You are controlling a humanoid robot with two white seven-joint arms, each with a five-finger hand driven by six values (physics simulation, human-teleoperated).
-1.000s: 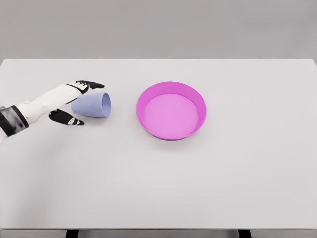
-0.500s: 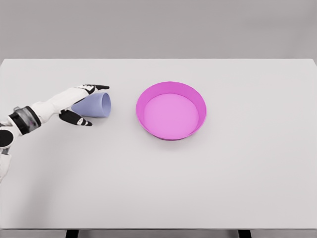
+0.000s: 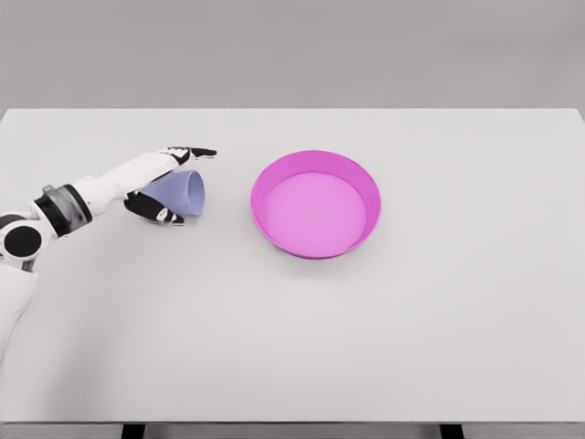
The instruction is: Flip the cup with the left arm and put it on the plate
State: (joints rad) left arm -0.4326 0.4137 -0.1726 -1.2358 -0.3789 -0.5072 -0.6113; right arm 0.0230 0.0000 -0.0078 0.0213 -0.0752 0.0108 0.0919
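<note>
The left robot hand (image 3: 163, 183) reaches around the lavender cup (image 3: 180, 193), fingers above and thumb below, not visibly clamped. The cup lies sideways on the tabletop (image 3: 366, 338), near the pink plate (image 3: 316, 204).

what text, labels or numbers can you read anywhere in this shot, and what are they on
None: no readable text, label, brand or number shows in the head view.
The cup, lying on its side, is plain lilac.
The plate is plain pink.
The table is bare white.
The left hand, around the cup, carries only black patches, no lettering.
</note>
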